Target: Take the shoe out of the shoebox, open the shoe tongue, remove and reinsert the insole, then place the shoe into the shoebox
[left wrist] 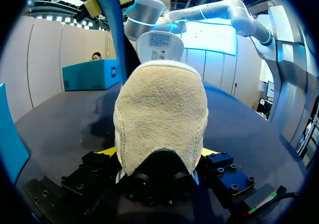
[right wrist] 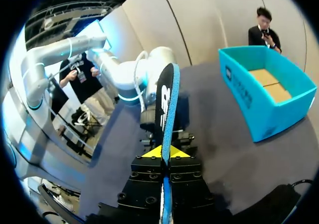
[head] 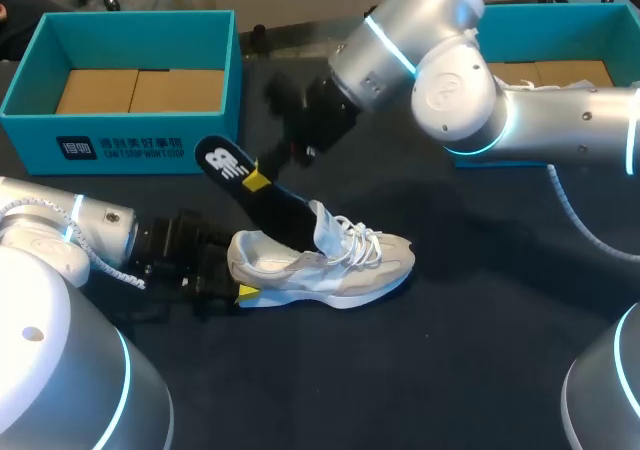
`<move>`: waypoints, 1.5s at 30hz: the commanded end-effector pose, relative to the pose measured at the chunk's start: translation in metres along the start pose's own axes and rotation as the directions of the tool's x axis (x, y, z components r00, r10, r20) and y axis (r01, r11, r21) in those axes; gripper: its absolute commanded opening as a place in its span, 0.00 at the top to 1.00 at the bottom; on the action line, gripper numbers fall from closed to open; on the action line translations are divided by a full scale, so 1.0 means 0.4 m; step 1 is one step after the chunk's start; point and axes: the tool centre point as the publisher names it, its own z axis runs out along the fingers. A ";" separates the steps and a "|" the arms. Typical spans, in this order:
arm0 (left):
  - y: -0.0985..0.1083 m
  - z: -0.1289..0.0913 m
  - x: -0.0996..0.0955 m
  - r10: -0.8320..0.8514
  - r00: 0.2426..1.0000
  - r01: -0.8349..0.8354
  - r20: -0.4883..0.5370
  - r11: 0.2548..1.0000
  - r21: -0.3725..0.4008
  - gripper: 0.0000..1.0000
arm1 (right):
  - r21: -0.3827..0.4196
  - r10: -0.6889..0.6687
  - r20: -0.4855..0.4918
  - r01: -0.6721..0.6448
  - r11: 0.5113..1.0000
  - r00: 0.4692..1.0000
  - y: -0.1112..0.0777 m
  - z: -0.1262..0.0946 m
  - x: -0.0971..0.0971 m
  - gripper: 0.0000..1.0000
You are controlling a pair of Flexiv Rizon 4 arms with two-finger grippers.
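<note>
**Insole half in the shoe, both grippers clamped**

Head view: the shoe (head: 325,260) lies on its sole on the dark table (head: 470,370), outside both boxes, with its heel toward my left arm and its toe toward my right. The left gripper (head: 237,270) is closed on the heel from both sides, though only one yellow tip shows. The insole (head: 262,192) slants up out of the shoe's opening, its forepart inside and its heel end raised toward the shoebox (head: 120,140) at the left. The right gripper (head: 257,178) pinches it about halfway along. A second box (head: 560,30) stands behind the right arm.

Left wrist view: the heel fills the gap between the two fingers, touching both. Ahead of the gripper the tongue (left wrist: 159,47) stands pulled up, and beside it the insole rises edge-on to the right gripper's tips.

Right wrist view: the fingers are closed on the insole's two faces, and it runs straight ahead from them toward the left arm (right wrist: 129,77).

In my judgement the coming move turns on the insole's long axis. It lines up with the shoe's opening, so travel should follow that slant while the left gripper braces the heel
</note>
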 end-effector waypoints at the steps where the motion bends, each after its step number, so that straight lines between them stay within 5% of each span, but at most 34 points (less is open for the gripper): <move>1: 0.009 0.004 -0.007 0.000 1.000 0.000 0.000 1.000 -0.003 1.00 | 0.023 -0.011 0.064 0.010 1.000 0.998 0.029 -0.032 0.005 1.00; 20: 0.009 0.004 -0.007 0.000 1.000 0.000 0.000 1.000 -0.003 1.00 | -0.005 -0.095 0.207 0.098 0.995 0.974 0.126 -0.133 -0.068 1.00; 31: 0.009 0.004 -0.007 0.000 1.000 0.000 0.000 1.000 -0.003 1.00 | -0.113 -0.122 0.374 0.175 0.978 0.920 0.168 -0.210 -0.097 1.00; 39: 0.009 0.004 -0.007 0.000 1.000 0.000 0.000 1.000 -0.003 1.00 | -0.171 -0.174 0.400 0.260 0.950 0.900 0.192 -0.285 -0.131 1.00; 45: 0.009 0.004 -0.007 0.000 1.000 0.000 0.000 1.000 -0.003 1.00 | -0.171 -0.174 0.400 0.260 0.950 0.900 0.192 -0.285 -0.131 1.00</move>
